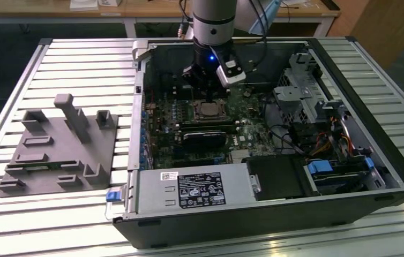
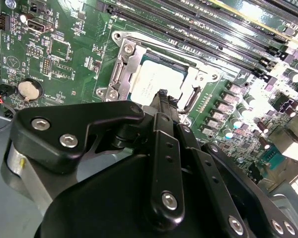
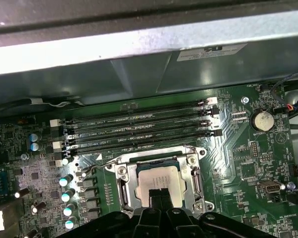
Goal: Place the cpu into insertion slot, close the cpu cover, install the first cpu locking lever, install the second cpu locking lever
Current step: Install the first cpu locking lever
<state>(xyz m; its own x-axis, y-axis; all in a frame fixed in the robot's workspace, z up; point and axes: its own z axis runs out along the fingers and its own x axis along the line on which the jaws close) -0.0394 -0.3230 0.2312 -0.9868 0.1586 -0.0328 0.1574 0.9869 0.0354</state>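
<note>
- grey fixture tray (image 1: 59, 144) on the exterior view's left, well apart from the work;
- gripper (image 2: 161, 95) inside the PC case (image 1: 259, 219); jaws pinched together, gripping nothing; tips at the cpu (image 2: 151, 79);
- cpu sits in the insertion slot (image 3: 122, 184); placement looks done;
- cpu cover (image 3: 154, 154) looks unclamped; both lever steps left

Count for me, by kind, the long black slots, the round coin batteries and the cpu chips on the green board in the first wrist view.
long black slots: 4
coin battery: 1
cpu: 1
Total: 6
</note>
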